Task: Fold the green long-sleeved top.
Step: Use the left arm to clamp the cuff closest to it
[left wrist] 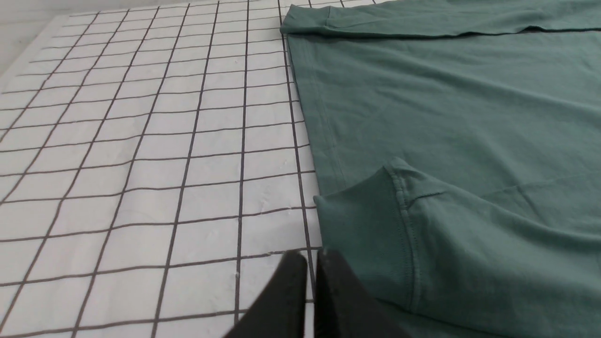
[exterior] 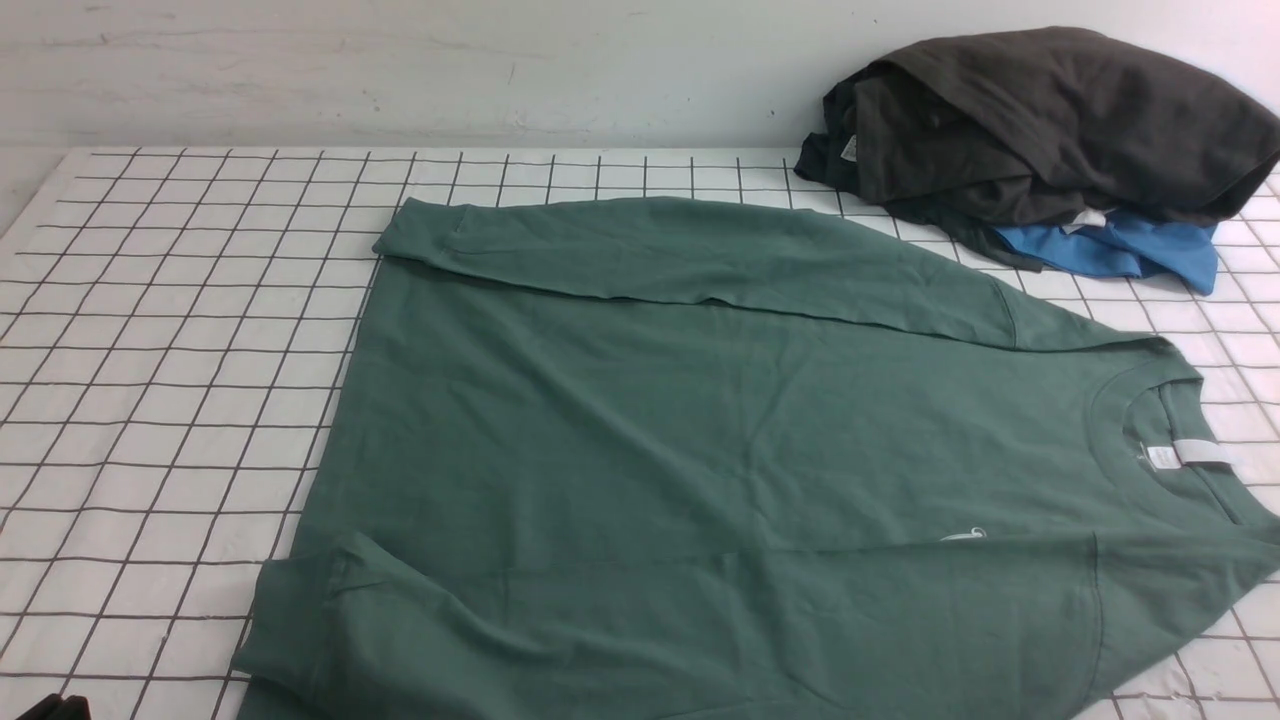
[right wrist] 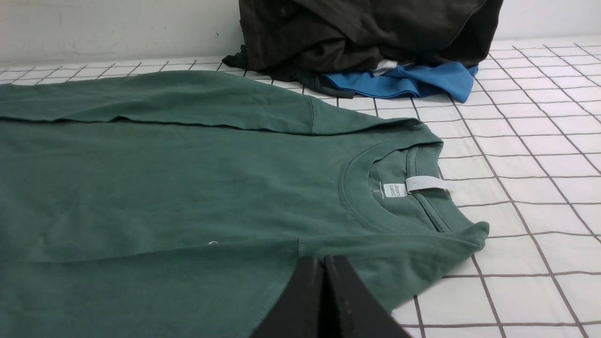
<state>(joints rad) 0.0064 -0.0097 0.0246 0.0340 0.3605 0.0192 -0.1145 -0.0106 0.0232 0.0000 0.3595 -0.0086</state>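
One green long-sleeved top (exterior: 700, 430) lies spread flat on the table (exterior: 150, 300), which is covered in white cloth with a dark grid. Its collar is toward the robot's right and its hem toward the left. Both of its two sleeves are laid in over the body, the far sleeve (exterior: 700, 250) along the far edge and the near sleeve along the near edge, with its cuff (left wrist: 361, 234) by the hem. Two white neck labels (exterior: 1185, 453) and one small white chest mark (exterior: 965, 535) show. In the far right corner, well apart from the collar, one dark grey-brown garment (exterior: 1050, 110) sits heaped on one bright blue garment (exterior: 1120, 250). Two arms show at their tips only. The left gripper (left wrist: 311, 263) is up in the air over the grid cloth just beside the near cuff, clenched with its fingers almost together and grasping nothing. The right gripper (right wrist: 323, 265) is up in the air short of the top's near edge, clenched likewise and grasping nothing.
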